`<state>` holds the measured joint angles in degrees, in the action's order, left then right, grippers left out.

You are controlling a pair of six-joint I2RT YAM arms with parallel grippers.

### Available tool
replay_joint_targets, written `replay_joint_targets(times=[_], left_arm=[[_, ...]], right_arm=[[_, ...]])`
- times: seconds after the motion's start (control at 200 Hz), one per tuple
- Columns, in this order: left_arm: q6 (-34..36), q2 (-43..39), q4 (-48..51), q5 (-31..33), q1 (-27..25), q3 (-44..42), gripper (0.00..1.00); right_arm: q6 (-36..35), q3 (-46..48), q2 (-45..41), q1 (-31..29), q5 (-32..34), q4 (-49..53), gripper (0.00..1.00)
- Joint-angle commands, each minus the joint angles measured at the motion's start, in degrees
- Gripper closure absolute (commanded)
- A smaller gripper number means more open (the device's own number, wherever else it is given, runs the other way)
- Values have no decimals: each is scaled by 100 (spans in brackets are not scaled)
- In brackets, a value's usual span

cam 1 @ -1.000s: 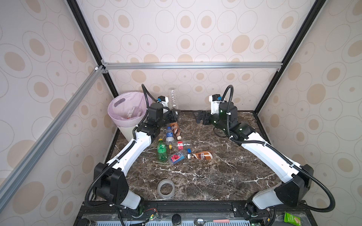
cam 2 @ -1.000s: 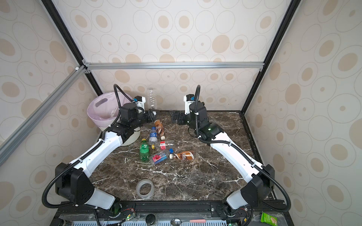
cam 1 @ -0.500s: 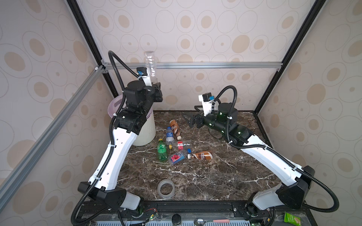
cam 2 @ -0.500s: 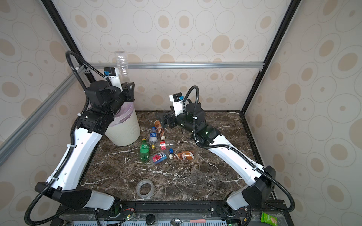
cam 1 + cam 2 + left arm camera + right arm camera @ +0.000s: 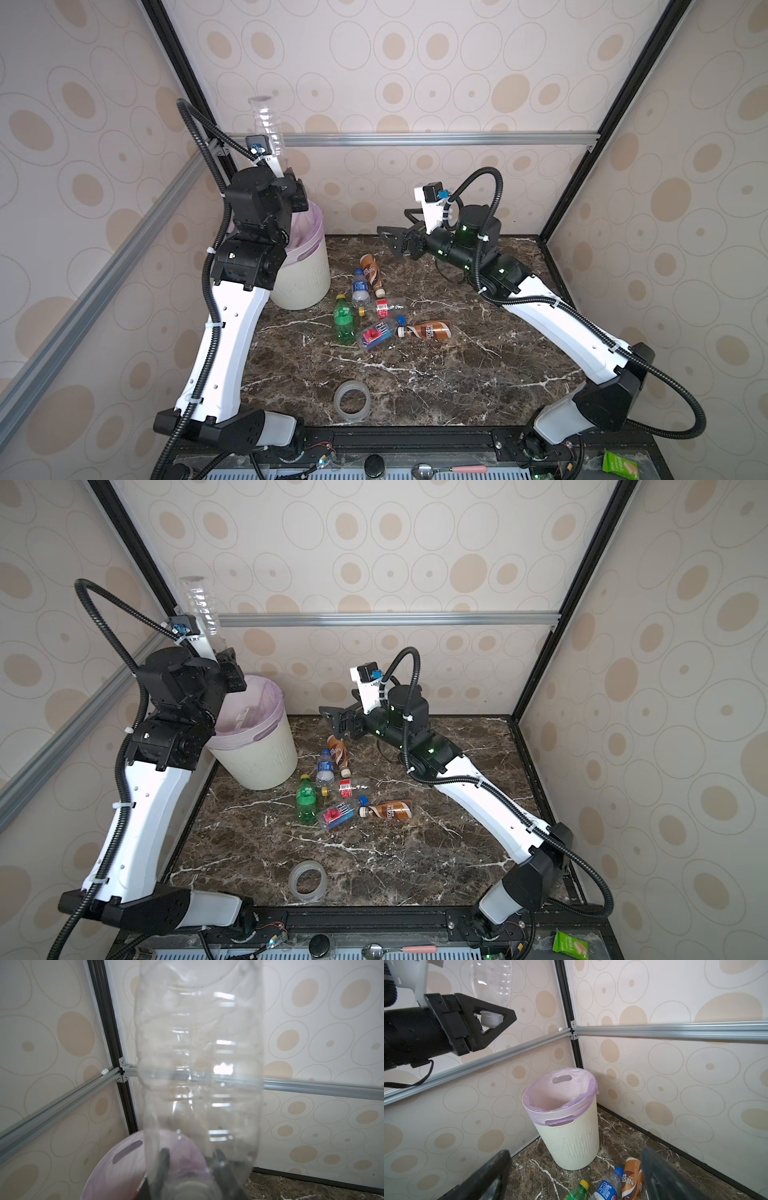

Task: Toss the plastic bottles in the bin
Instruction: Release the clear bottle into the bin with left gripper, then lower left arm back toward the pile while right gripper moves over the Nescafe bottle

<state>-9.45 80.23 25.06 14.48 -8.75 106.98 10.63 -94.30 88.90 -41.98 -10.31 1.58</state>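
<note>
Marbled tabletop (image 5: 415, 374), dotted walls (image 5: 415, 83), my left gripper (image 5: 494, 1020) clamping a clear bottle (image 5: 268, 120) (cap down) above the bin (image 5: 303, 282), my right gripper (image 5: 398, 227) spread wide.

Bin (image 5: 305, 278) partly behind left arm (image 5: 232, 332); clear bottle (image 5: 197, 1053) cropped at edge.

A brown-wrapped bottle (image 5: 631, 1176) shows "NESC", and a red-and-blue-labelled bottle (image 5: 376, 333) reads "FIJI"

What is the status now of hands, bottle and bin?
Left hand shut on clear bottle, neck down, high by the bin. Right hand open, empty. Six bottles on table; bin mouth unobstructed.
</note>
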Motion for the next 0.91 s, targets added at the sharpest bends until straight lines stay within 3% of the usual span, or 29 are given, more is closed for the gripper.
replay_joint_targets(times=[0.0, 0.07, 0.155, 0.235, 0.44, 0.685, 0.9], left_arm=[[-928, 473, 829, -1143, 689, -177, 64], [-1046, 530, 1012, -1479, 708, -172, 48], [-1256, 358, 908, -1763, 708, -193, 16], [-1436, 233, 861, -2052, 707, -83, 1], [-1564, 197, 926, -2339, 691, 181, 1], [-1670, 4, 483, -2632, 582, -267, 1], [-1934, -246, -324, -2788, -123, -1271, 1]], right_arm=[[-6, 26, -37, -36, -5, 2, 0], [-72, 104, -102, -38, 81, 50, 0], [-107, 179, -151, -36, 177, 44, 0], [-79, 203, -159, -28, 197, 16, 0], [2, 242, -120, -37, 217, -21, 0], [123, 324, -166, 48, 292, 64, 0], [364, 641, -328, 386, 437, 505, 0]])
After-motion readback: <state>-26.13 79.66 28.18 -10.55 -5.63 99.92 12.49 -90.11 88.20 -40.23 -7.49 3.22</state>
